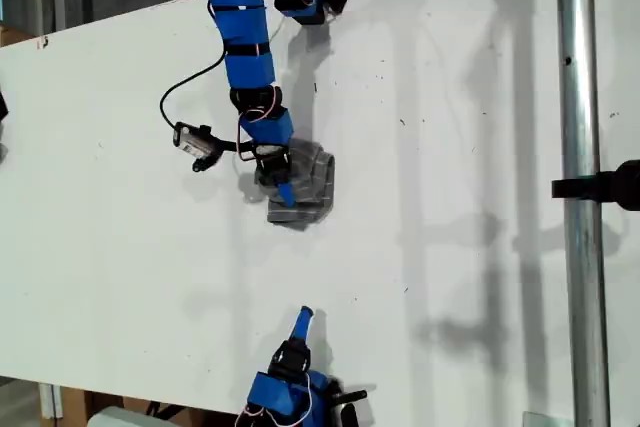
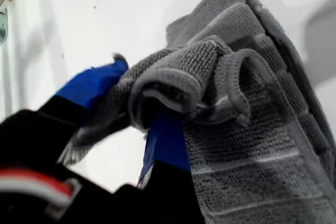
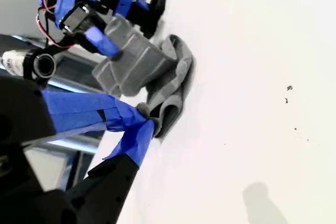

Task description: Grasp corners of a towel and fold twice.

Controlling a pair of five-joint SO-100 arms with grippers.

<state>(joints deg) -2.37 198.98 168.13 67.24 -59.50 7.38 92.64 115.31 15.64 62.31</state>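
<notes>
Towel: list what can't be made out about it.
Exterior view: towel too small and bunched; its corners are lost, and my first gripper covers part.
First wrist view: frame edges cut it off.
Second wrist view: its underside lies hidden against the table.

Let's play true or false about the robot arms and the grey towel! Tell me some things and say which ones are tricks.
1. The towel is scrunched in a heap, not spread flat. True.
2. The jaws of my first gripper are pinching the towel. True.
3. My second gripper is holding the towel too. False: it sits near the exterior view's bottom edge, apart from the towel, with bare white table between them.
4. The towel is bright red. False: it is grey with thin white stripes.
5. A shiny metal pole runs down the exterior view's right. True.
</notes>
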